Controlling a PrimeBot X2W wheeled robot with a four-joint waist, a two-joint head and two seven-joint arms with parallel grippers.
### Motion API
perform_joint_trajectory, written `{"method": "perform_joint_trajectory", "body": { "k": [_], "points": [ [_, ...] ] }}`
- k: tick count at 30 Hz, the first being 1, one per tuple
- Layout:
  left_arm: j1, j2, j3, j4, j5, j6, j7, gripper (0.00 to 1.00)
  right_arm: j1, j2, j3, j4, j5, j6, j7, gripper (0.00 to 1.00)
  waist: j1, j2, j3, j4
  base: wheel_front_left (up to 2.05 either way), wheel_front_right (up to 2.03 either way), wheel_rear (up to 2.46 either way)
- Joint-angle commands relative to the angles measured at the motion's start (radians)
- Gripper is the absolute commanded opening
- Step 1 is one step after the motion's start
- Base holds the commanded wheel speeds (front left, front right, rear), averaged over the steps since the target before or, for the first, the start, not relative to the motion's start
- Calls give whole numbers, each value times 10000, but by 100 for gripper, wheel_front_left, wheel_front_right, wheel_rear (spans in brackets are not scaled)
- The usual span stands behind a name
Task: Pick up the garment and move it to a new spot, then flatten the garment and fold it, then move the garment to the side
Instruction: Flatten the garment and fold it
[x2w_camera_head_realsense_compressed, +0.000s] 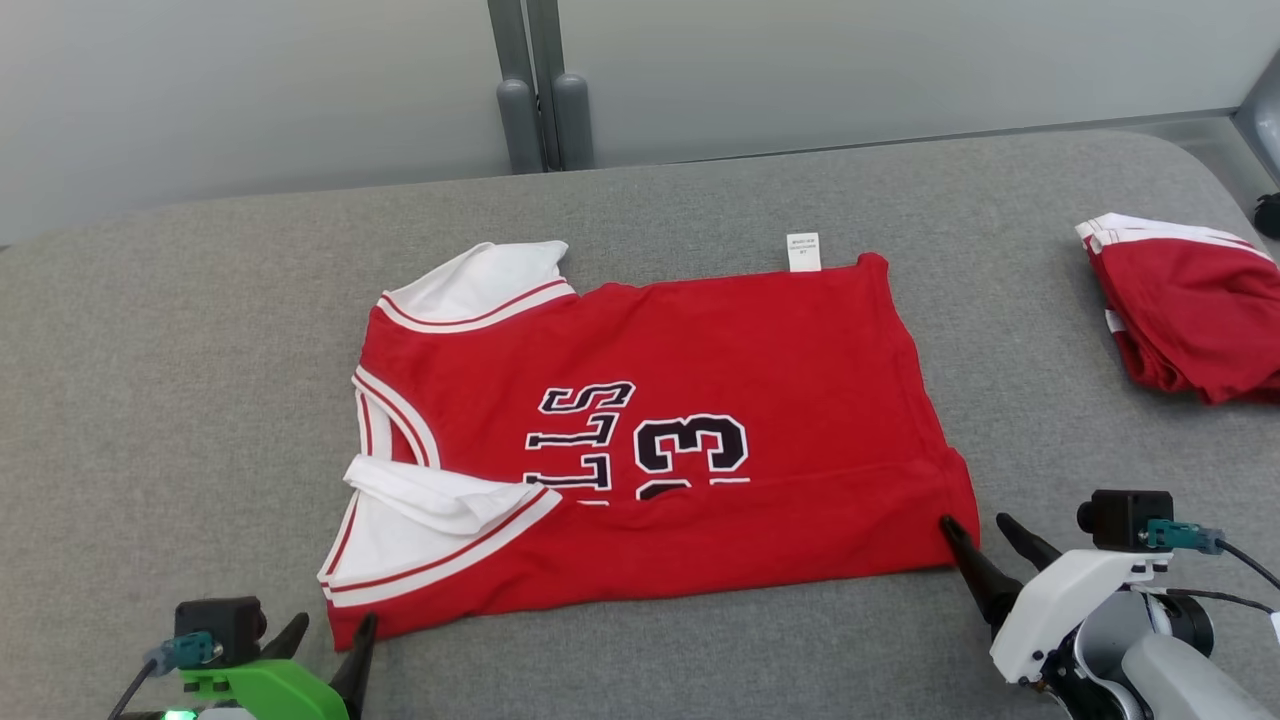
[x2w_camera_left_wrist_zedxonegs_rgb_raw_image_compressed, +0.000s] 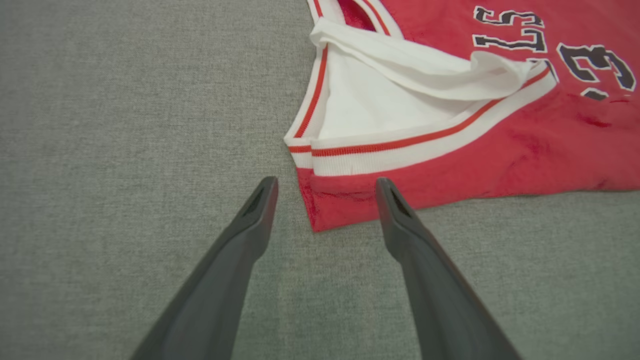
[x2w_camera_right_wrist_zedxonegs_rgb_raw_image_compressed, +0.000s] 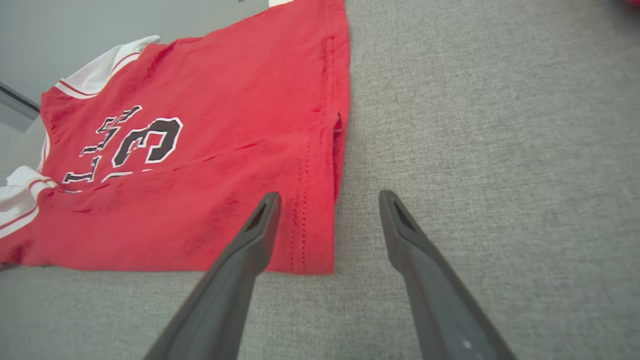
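My left pincer (x2w_camera_head_realsense_compressed: 335, 628), spread apart, straddles the near left corner of the red, white-trimmed cloth jersey (x2w_camera_head_realsense_compressed: 760, 360). My right pincer (x2w_camera_head_realsense_compressed: 974, 522), likewise apart, straddles its near right corner.

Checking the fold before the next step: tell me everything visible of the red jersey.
The jersey is red, sleeveless, a soft-looking knit, with white, red-striped trim at neck and armholes, white lining showing there. Black, white-edged letters and a 23 are partly hidden by a fold along its near side. It lies flat on the grey pad, neck left, hem right, a white label at its far edge. The open left hand and right hand straddle its near corners.
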Motion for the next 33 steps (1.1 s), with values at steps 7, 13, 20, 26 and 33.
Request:
{"method": "perform_joint_trajectory", "body": {
  "k": [7, 13, 20, 26, 33],
  "points": [
    [-826, -437, -330, 1058, -218, -572, 1022, 100, -555, 147, 405, 451, 163, 0, 398, 100, 0, 0, 178, -86, 0, 0, 0],
    [-1171, -768, -437, 1936, -383, -789, 1402, 100, -788, 140, 734, 565, 326, 0, 568, 69, 0, 0, 189, -173, 0, 0, 0],
    [-1222, -841, -528, 2312, -525, -1120, 1740, 0, -893, 14, 1060, 512, 615, 0, 644, 0, 0, 0, 6, -153, 0, 0, 0],
    [-1125, -328, -693, 1695, -575, -1124, 2407, 0, -879, -502, 1231, 180, 902, -2, 1045, 0, 0, 0, -289, -64, 0, 0, 0],
    [-588, 482, -580, -75, -912, -540, 3037, 0, -347, -1217, 1212, -533, 1268, -2, 2088, 0, 0, 0, -614, -8, 0, 0, 0]
  ]
}}
